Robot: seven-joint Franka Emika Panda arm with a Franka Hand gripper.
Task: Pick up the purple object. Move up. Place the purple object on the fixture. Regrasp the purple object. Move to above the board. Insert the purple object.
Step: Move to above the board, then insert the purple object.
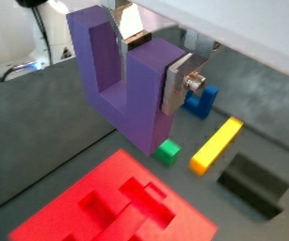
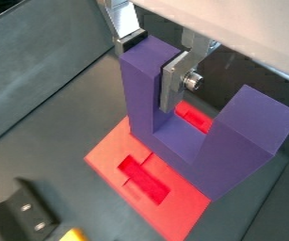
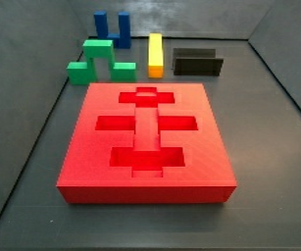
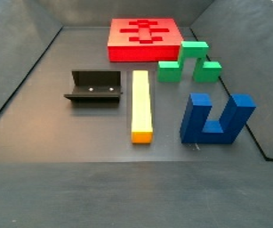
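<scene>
The purple object is a violet U-shaped block, two thick prongs joined by a base. In both wrist views it hangs in the air above the board, carried by the claw. A silver finger plate lies flat against one prong; the claw is closed on that prong, though the opposite finger is hidden behind the plastic. In a wrist view the base of the U hangs over the board and covers part of its recesses.

Neither side view shows the claw or the purple object. They do show the whole board with its cross-and-bar recesses. Beyond the board lie the green stepped blocks, a yellow bar, a blue U-shaped block and the fixture, all resting on the dark surface.

In a wrist view the green block beside the board is mostly hidden behind the purple object, and the blue block is partly covered by the finger.
</scene>
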